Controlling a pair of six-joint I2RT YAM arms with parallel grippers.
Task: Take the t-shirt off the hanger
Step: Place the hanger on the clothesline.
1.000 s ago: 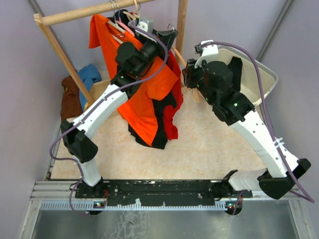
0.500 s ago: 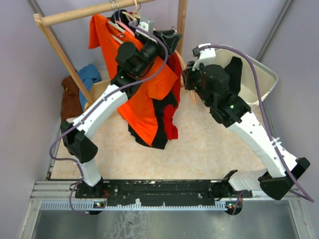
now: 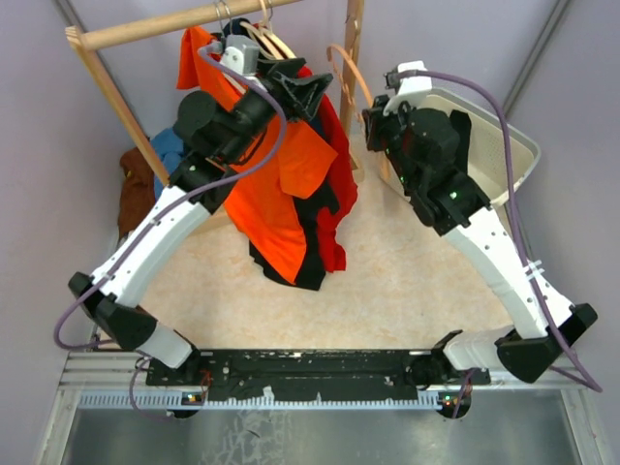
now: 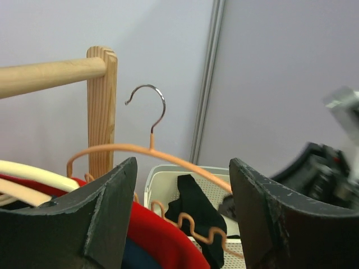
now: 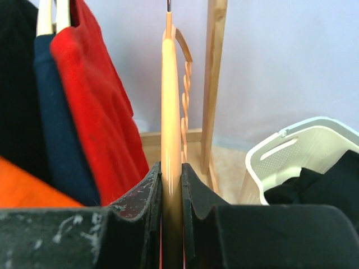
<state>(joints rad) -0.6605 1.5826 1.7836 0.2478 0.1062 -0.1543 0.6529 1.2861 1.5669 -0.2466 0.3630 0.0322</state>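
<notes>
Fingers (image 4: 106, 224) of the left gripper (image 4: 182, 162) stand wide apart with nothing between them, raised high beside the clothes at the wooden rail (image 3: 145, 29). Across from it, the right gripper (image 5: 171, 168) is pinched tight on one end of a peach hanger (image 5: 170, 84). That hanger is bare, with a wavy bottom bar and a metal hook, and it is held upright just beside the rack's upright post (image 3: 354, 39), its hook clear of the rail.

An orange t-shirt (image 3: 281, 194) hangs down from the rail between the two arms. It is bunched against a red garment (image 5: 95, 101) and dark clothing behind it. Several pale hangers sit on the rail above, and I cannot tell which of them carries the orange shirt.

To the right of the rack stands a white basket (image 5: 314, 120) with a black garment (image 5: 320, 185) lying inside. At the far left, blue cloth (image 3: 174, 145) and brown cloth (image 3: 136, 194) lie heaped on the floor by the rack's slanted leg.
</notes>
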